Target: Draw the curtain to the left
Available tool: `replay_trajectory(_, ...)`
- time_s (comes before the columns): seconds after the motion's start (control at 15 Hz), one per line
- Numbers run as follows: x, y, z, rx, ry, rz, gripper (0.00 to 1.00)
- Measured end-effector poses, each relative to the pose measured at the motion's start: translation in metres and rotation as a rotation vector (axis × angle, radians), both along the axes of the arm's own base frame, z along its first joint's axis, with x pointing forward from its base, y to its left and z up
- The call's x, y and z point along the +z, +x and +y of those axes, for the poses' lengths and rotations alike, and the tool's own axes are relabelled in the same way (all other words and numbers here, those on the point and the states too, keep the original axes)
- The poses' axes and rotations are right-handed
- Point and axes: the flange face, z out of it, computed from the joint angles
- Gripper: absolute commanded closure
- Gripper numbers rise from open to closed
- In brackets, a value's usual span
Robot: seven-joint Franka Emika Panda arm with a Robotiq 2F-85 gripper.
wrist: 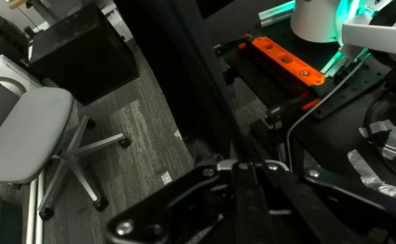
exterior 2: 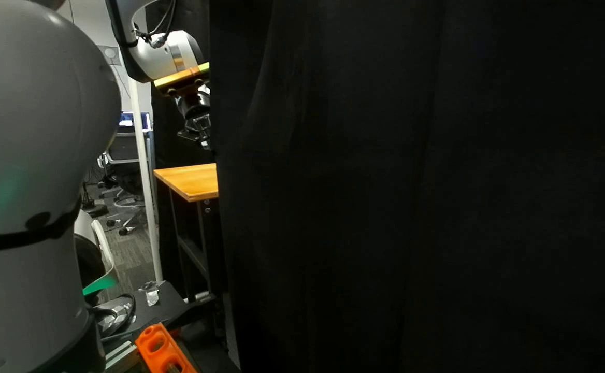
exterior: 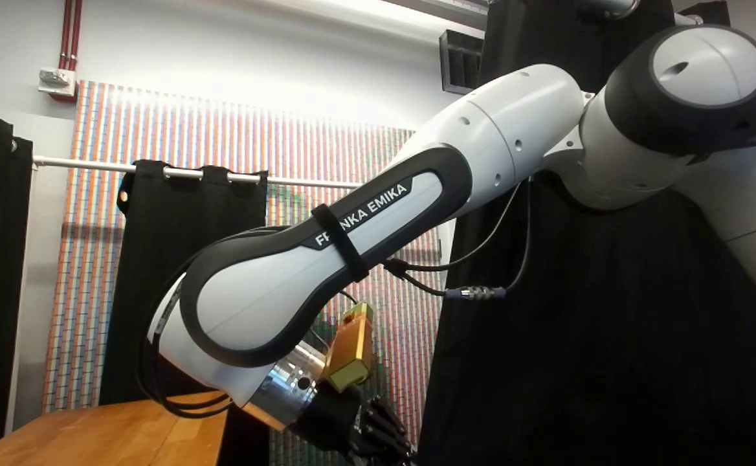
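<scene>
I am holding my gripper (wrist: 254,166) at the left edge of the big black curtain (wrist: 184,67), its jaws standing nearly together. In the wrist view the curtain is running down into them, so I am judging that I am pinching its edge; black on black is hiding how much is lying inside the pinch.

In an exterior view, the counter (exterior 2: 186,178) is showing to the left of the curtain, its right part vanishing behind it. In an exterior view, too, a rod (exterior: 616,6) is running above the curtain, and a narrower drape (exterior: 184,272) is hanging well to its left; I am treating that one as no part of the job.

The step in hand, as I am reading it, is drawing the curtain left. Since I am gripping well below the rod, the top is likely to lag, so I am favouring a slow sideways pull along the rod's line. A sharp tug or downward drag would be risking a slip off the edge.

In the wrist view a chair (wrist: 35,132) is standing left of the curtain and an orange bar (wrist: 289,61) is sitting right of it; I am judging the counter's corner the likeliest snag.
</scene>
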Motion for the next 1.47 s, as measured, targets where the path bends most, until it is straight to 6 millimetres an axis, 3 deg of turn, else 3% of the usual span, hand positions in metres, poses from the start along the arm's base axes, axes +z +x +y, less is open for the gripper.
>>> replay_trajectory(0.47,-0.002,0.005,0.0,-0.047,-0.003,-0.039,0.99)
replay_trajectory(0.53,-0.002,0.005,-0.001,-0.052,-0.004,-0.043,0.73)
replay_trajectory(0.67,-0.002,0.007,-0.002,-0.063,-0.006,-0.052,0.66)
replay_trajectory(1.2,-0.014,0.005,0.001,-0.097,-0.014,-0.079,0.06)
replay_trajectory(1.27,-0.014,0.006,0.001,-0.109,-0.017,-0.093,0.0)
replay_trajectory(1.47,-0.015,0.009,-0.001,-0.171,-0.017,-0.147,0.0)
